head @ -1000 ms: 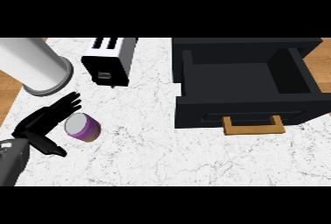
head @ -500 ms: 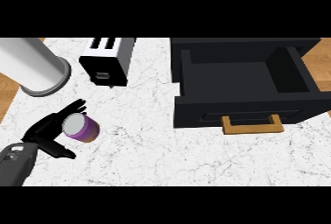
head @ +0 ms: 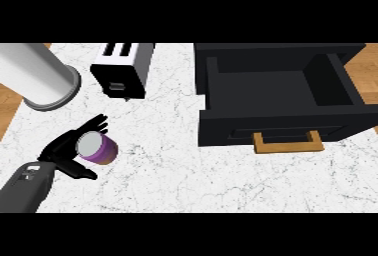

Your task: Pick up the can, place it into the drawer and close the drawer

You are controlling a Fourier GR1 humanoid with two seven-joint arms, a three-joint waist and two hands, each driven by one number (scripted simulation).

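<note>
A purple can (head: pixel 97 149) is cupped by the left hand (head: pixel 65 151) on a marble counter (head: pixel 170 170).

The can stands upright against the palm, fingers curved behind it and thumb below; a full grasp cannot be confirmed. An open black drawer (head: pixel 280 95) lies well to the hand's right, a toaster (head: pixel 124 70) beyond the fingertips. The can is judged light, rigid and smooth, so likely slippery; its side wall, at mid-height, should be gripped.

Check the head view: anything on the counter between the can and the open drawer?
Nothing. In the head view, only bare marble counter lies between the purple can and the open drawer. The toaster sits farther back, off that line.
</note>
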